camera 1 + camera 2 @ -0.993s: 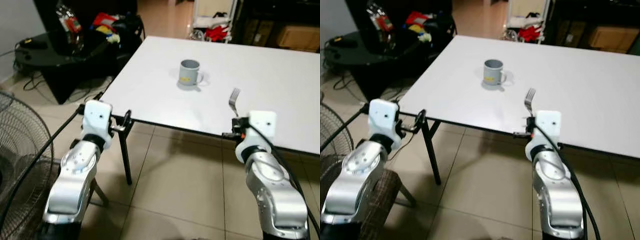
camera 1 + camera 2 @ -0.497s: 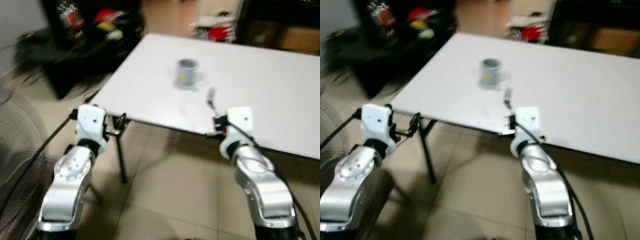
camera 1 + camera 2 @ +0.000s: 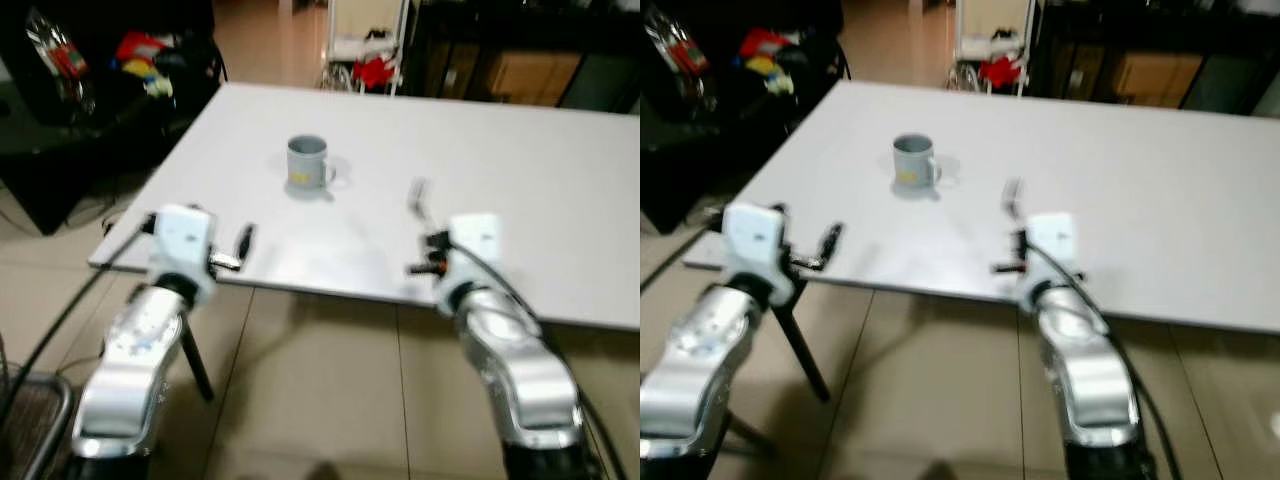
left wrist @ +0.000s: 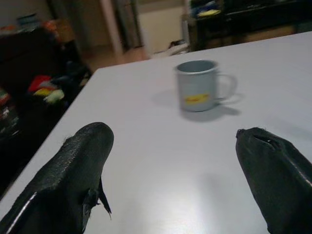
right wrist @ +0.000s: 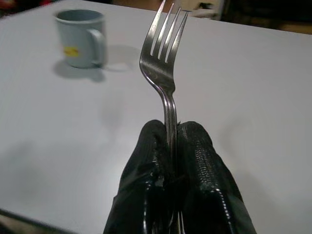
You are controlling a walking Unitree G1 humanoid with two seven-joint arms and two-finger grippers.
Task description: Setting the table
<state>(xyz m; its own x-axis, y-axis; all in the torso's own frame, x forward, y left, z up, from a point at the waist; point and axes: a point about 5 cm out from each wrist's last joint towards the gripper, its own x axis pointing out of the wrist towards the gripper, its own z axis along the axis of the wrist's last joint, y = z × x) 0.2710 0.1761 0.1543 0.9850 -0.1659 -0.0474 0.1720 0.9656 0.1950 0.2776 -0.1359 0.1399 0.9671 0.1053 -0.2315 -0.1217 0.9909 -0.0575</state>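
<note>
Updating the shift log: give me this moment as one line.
right pincer: shut on fork above white table | left pincer: open, unladen | grey mug: upright on table

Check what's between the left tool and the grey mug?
Nothing: bare white tabletop runs from the open left tool to the grey mug with a yellow label, clearest in the left wrist view.

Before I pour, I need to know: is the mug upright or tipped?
Upright. The mug stands on its base on the table, its open rim facing up and its handle out to the side.
</note>
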